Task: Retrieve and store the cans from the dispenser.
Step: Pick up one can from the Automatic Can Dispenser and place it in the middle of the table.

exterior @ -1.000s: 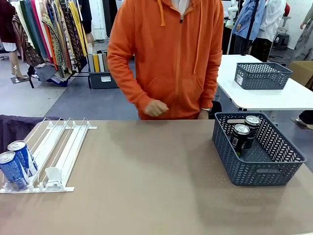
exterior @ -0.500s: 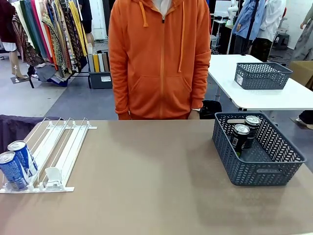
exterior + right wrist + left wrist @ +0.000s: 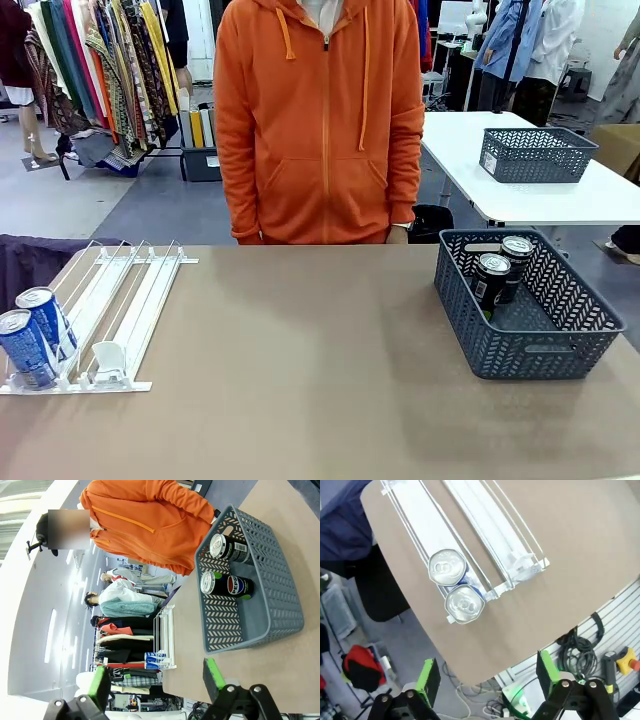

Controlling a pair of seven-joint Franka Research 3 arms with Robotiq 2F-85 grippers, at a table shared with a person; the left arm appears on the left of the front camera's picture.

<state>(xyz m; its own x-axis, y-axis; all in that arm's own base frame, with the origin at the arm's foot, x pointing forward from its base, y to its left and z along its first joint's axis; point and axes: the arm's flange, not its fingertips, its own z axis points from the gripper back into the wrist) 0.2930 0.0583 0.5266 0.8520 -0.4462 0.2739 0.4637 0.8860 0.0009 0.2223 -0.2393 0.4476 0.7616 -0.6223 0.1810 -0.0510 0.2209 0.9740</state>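
Presently two upright blue slim drink cans sit centre-left of frame in the white rail dispenser, straight ahead of my wide, empty left fingers; right fingers equally wide.

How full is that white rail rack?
Mostly empty: the flat white rail rack holds two small blue silver-topped cans, upright in one lane.

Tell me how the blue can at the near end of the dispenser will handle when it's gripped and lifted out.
The end blue can is slim and tall, so it probably tips if nudged high. Its smooth round wall likely slips or rolls once down. It touches the second blue can between the dispenser rails, so that one may follow.
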